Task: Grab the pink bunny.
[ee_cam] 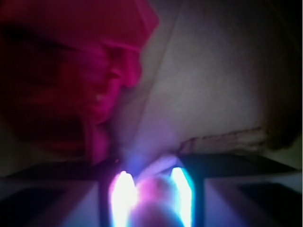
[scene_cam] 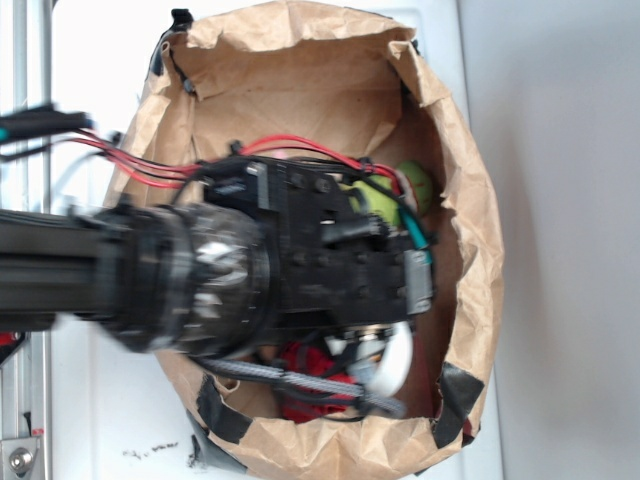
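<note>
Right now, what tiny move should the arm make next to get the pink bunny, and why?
Probably close the end effector gently. In the wrist view a blurry pink shape, likely the pink bunny, sits between its two glowing fingers, while the red lump lies off to one side. Whether they already pinch it is unclear.

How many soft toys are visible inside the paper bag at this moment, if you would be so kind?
2: a green-and-yellow plush toy beside the arm near the bag's far side, and a red fabric lump below it. The arm may hide others, including the pink bunny.

Arm (scene_cam: 200, 270) over paper bag (scene_cam: 470, 230); inside, round plush (scene_cam: 415, 185) at far side, fabric lump (scene_cam: 305, 375) at near side.
</note>
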`<action>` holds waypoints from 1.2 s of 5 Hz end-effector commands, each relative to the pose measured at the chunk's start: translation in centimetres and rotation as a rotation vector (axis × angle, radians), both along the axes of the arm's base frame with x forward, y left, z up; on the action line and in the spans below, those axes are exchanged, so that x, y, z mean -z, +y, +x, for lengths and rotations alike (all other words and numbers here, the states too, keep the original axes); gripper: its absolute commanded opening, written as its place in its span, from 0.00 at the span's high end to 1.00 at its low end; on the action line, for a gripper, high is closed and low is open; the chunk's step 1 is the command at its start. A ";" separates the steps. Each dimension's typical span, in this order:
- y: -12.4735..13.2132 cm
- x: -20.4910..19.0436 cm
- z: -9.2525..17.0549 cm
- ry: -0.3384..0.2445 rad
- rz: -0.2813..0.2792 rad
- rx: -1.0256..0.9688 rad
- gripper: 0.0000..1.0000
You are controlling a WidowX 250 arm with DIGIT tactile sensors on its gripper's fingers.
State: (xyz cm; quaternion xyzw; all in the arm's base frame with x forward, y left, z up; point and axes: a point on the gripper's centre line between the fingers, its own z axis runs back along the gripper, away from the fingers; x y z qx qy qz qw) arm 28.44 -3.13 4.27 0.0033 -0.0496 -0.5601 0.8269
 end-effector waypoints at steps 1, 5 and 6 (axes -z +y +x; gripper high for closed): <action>-0.1 -8.5 -1.7 -0.120 -0.055 -0.081 1.00; 3.6 -13.8 -1.4 0.022 0.087 -0.869 1.00; 4.0 -14.3 -2.2 0.052 0.033 -1.111 1.00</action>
